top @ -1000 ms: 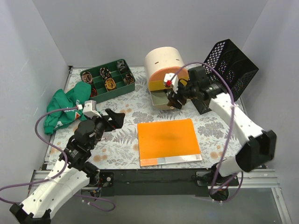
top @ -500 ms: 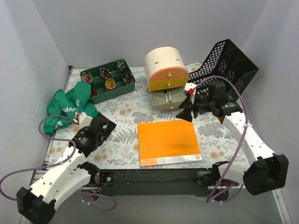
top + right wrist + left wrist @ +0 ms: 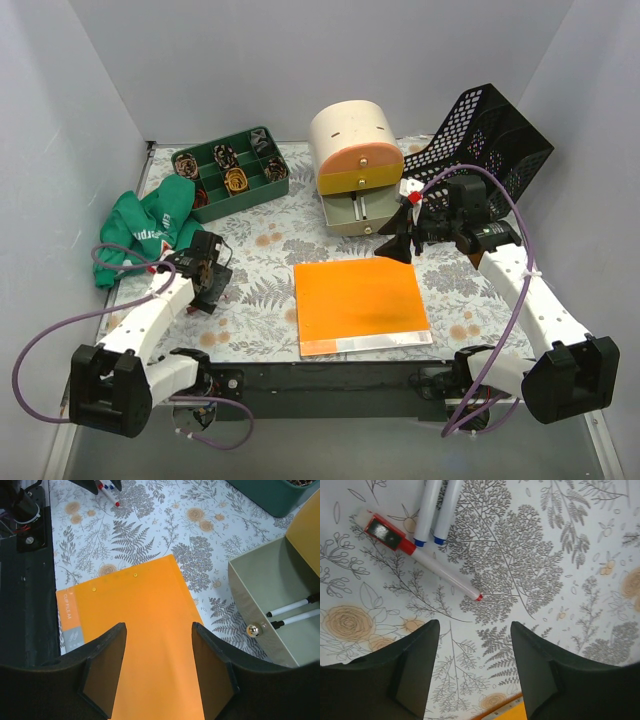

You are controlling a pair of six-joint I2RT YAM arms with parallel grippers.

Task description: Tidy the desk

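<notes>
The desk is a pale fern-and-flower tabletop. My left gripper hangs low over its left side, jaws open and empty. Just beyond its fingertips lie a white marker with a red tip and two blue-capped markers, side by side. My right gripper hovers over the far right corner of the orange folder, open with nothing between its fingers. The folder lies flat under it. The open bottom drawer holds two markers.
A cream drawer unit stands at the back centre with its bottom drawer pulled out. A green compartment tray sits at the back left, a green cloth at the left edge, and a tilted black mesh basket at the back right.
My left arm has drawn back and dropped toward the desk's left side, its jaws narrowing. My right gripper left the drawer unit and came over the folder's far right corner.
</notes>
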